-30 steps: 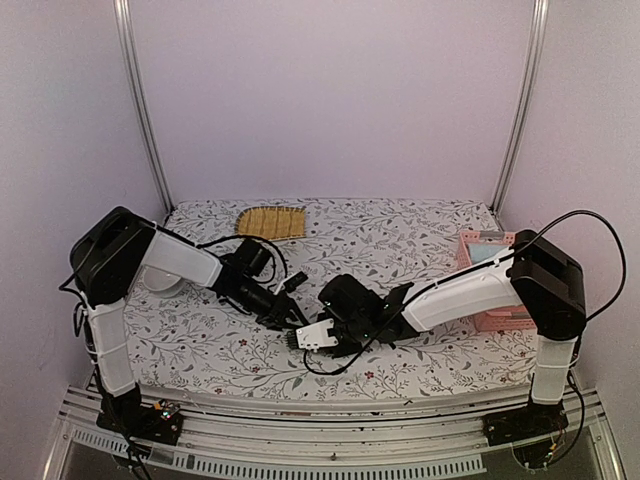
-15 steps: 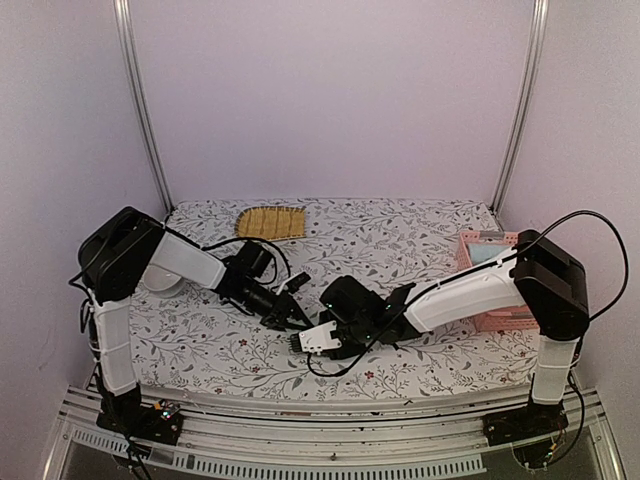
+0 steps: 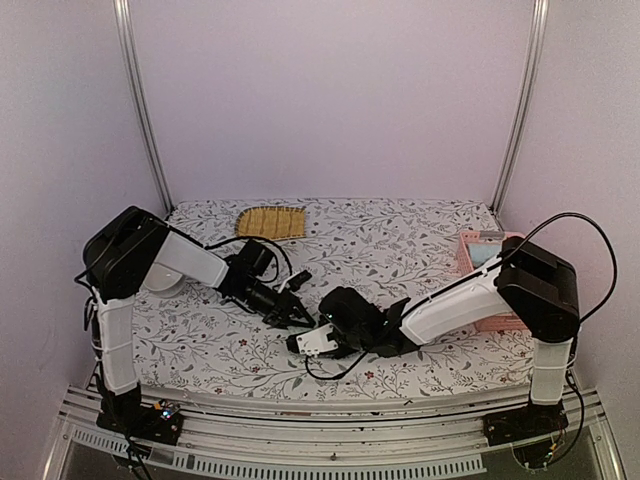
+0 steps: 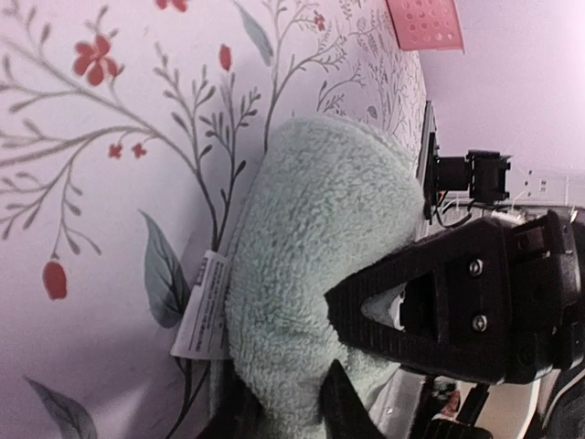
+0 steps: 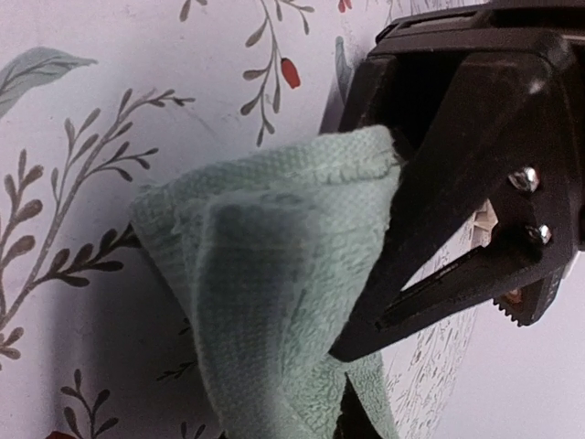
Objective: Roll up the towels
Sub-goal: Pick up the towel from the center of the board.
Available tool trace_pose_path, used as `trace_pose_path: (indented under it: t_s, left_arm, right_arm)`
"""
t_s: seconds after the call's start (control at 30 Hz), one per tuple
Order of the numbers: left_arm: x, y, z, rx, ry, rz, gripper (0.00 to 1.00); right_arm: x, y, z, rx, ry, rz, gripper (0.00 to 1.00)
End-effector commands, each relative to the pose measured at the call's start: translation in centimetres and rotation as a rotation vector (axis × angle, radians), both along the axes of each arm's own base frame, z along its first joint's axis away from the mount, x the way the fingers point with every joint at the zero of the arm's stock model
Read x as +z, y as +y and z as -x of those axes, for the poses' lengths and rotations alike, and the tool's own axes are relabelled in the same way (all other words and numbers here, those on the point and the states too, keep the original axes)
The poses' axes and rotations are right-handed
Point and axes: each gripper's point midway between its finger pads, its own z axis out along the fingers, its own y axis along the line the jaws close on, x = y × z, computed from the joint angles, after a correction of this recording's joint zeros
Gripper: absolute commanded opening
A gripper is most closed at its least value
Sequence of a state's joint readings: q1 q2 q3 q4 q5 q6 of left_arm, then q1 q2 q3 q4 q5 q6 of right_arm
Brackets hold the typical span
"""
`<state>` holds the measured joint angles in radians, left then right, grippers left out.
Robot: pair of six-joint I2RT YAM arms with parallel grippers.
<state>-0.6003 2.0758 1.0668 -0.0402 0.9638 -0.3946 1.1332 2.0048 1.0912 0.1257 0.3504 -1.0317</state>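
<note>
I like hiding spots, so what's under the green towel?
Around the green towel only the flowery tablecloth shows, and a white label pokes out at its edge. Whatever lies straight beneath is covered by the towel.

table (image 3: 400,225), far half: open from the woven mat (image 3: 270,222), lying flat at the back left, across to the pink basket (image 3: 478,243), which stands against the right side.
near half: barred. left arm (image 3: 185,262) and right arm (image 3: 460,300) slant inward and meet at centre front — green towel (image 4: 311,274) wadded between their jaws.
front edge: narrow bare strip only.
</note>
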Motion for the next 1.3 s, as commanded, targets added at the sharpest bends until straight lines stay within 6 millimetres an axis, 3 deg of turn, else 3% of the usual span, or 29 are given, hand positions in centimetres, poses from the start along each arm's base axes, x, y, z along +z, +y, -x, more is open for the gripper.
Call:
trace_pose_path:
  t_s: [0.0,0.13,0.23,0.4,0.57,0.73,0.83,1.07,1.27]
  left_arm:
    - [-2.7,1.3,1.4,0.026,-0.006,-0.154,0.35]
    - [-1.2,2.5,-0.4,0.088,-0.098,-0.2,0.47]
    - [1.4,3.2,-2.5,0.138,-0.219,-0.242,0.53]
    - [5.4,4.4,-5.4,0.178,-0.383,-0.334,0.54]
    - [9.9,4.1,-7.7,0.193,-0.502,-0.339,0.53]
    - [13.2,3.4,-9.0,0.187,-0.586,-0.307,0.54]
    - [13.5,3.6,-9.6,0.19,-0.634,-0.325,0.53]
    - [11.8,4.0,-9.6,0.178,-0.649,-0.338,0.53]
    - [10.2,3.9,-9.1,0.155,-0.606,-0.335,0.51]
  right_arm:
    - [-2.8,-3.2,0.0,-0.016,0.03,0.105,0.05]
    - [-0.5,-3.4,2.1,0.005,0.151,0.081,0.03]
    - [0.7,-3.8,3.8,0.013,0.258,0.08,0.03]
    - [2.3,-5.1,5.8,0.004,0.372,0.088,0.03]
    - [4.7,-6.7,6.1,-0.033,0.415,0.07,0.03]
    - [7.6,-9.8,5.1,-0.12,0.422,0.045,0.03]
    - [9.6,-12.4,3.6,-0.193,0.42,0.012,0.03]
    - [14.1,-19.7,0.6,-0.346,0.393,-0.057,0.03]
    - [15.7,-27.3,-1.7,-0.485,0.394,-0.099,0.03]
